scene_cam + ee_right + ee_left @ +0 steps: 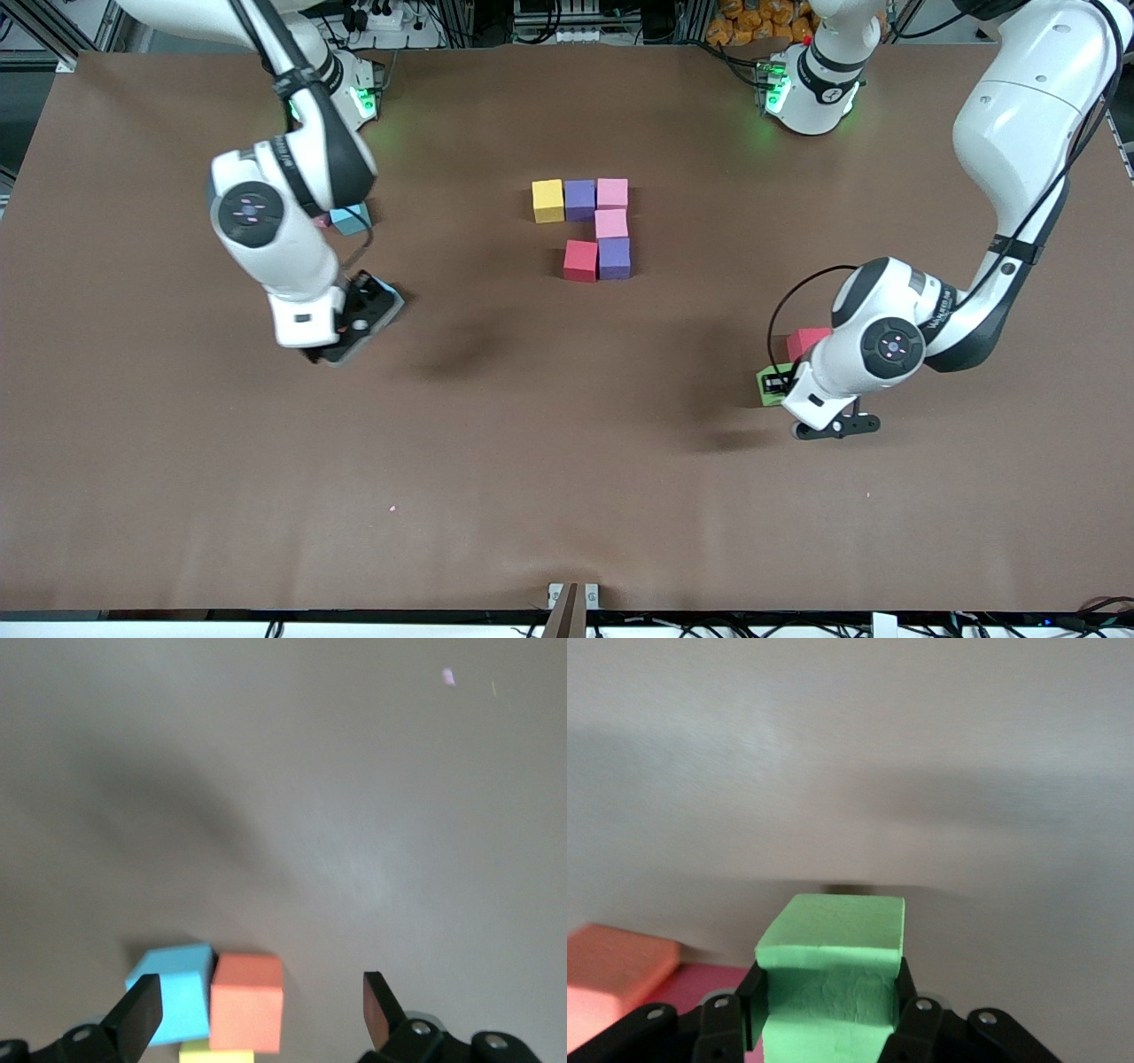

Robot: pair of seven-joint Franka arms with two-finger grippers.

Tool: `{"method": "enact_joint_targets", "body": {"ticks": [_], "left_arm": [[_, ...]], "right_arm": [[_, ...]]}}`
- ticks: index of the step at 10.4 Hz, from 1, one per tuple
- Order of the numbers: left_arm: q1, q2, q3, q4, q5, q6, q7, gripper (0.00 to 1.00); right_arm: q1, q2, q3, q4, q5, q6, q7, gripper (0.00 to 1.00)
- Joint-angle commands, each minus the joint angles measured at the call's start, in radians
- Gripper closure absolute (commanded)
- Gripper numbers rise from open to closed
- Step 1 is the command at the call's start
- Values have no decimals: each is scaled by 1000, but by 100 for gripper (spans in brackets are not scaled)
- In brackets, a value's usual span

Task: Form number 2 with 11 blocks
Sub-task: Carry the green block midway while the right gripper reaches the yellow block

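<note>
Flanking gripped green block (833, 970): red block (807, 342).

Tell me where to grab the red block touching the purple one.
Come from above and pinch the red block on its faces nearest and farthest from the front camera; both are free, while the purple block abuts another side.

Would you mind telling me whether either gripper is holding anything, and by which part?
The left gripper clamps the green block by two facing sides; the right gripper is open, holding nothing.
</note>
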Motion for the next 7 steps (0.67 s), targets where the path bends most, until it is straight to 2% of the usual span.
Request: {"method": "enact_joint_targets", "body": {"ticks": [1, 4, 7], "left_arm": [[-48, -16, -38, 13, -17, -15, -164, 46], [-143, -18, -69, 32, -18, -15, -417, 46], [-240, -18, -83, 59, -18, -16, -697, 46]], "right_arm": [[-82, -119, 23, -205, -10, 85, -23, 0], [-178, -161, 60, -317, -9, 96, -63, 0], [-203, -141, 60, -480, -7, 272, -96, 0]]}}
